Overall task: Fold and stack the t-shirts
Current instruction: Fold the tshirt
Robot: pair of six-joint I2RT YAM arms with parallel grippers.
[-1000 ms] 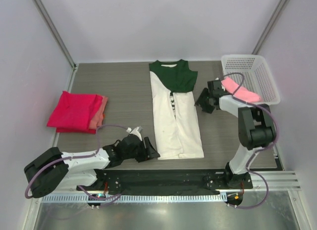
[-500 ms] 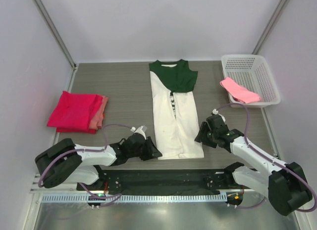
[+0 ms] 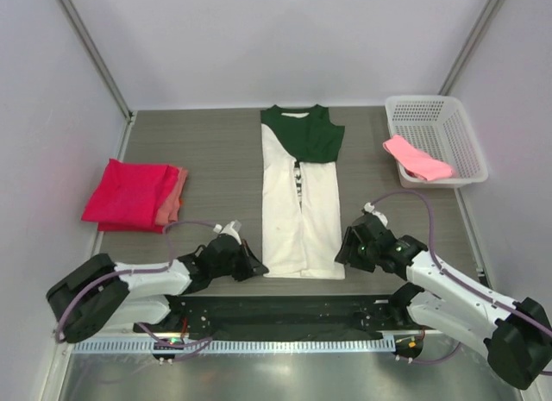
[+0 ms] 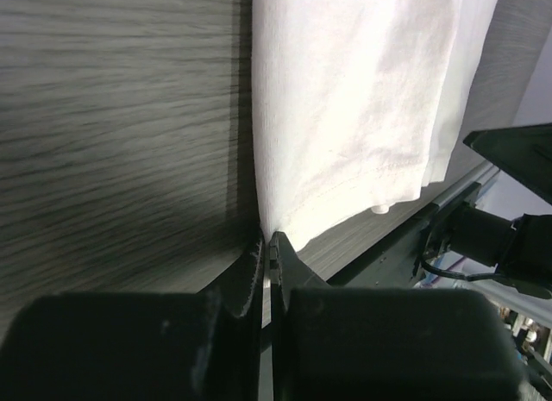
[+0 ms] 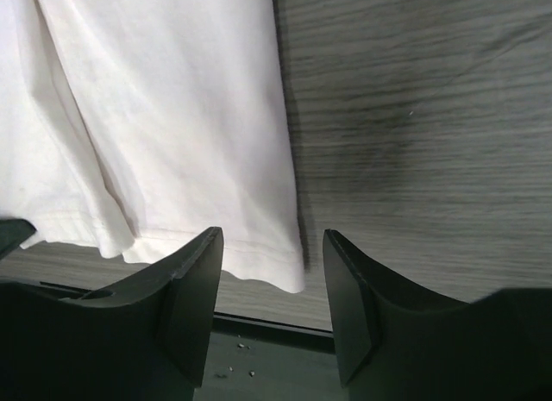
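1. Cream-white t-shirt (image 3: 300,203) with dark green shoulders lies lengthwise down the middle of the grey wood-grain table (image 3: 207,151), collar towards the far wall and hem at the near edge. It is folded into a narrow strip, and a line of small black print shows along the centre fold.
2. Left gripper (image 3: 246,265) lies low on the table at the hem's left corner. In the left wrist view its jaws are drawn almost together (image 4: 266,246), with only a thin pale sliver between them, pinching the side edge of the white cloth (image 4: 345,116) just above the hem.
3. Right gripper (image 3: 352,247) sits at the hem's right corner. Seen from its own wrist, its fingers stand wide apart (image 5: 272,246), and the corner of the shirt (image 5: 172,116) lies between them, ungripped.
4. Bright red-pink shirt (image 3: 129,194) rests folded at the table's left side, on top of a salmon shirt (image 3: 175,198) whose edge peeps out to its right.
5. Light pink shirt (image 3: 417,157) hangs over the near-left rim of the white mesh basket (image 3: 448,116) in the far right corner, well apart from both arms.
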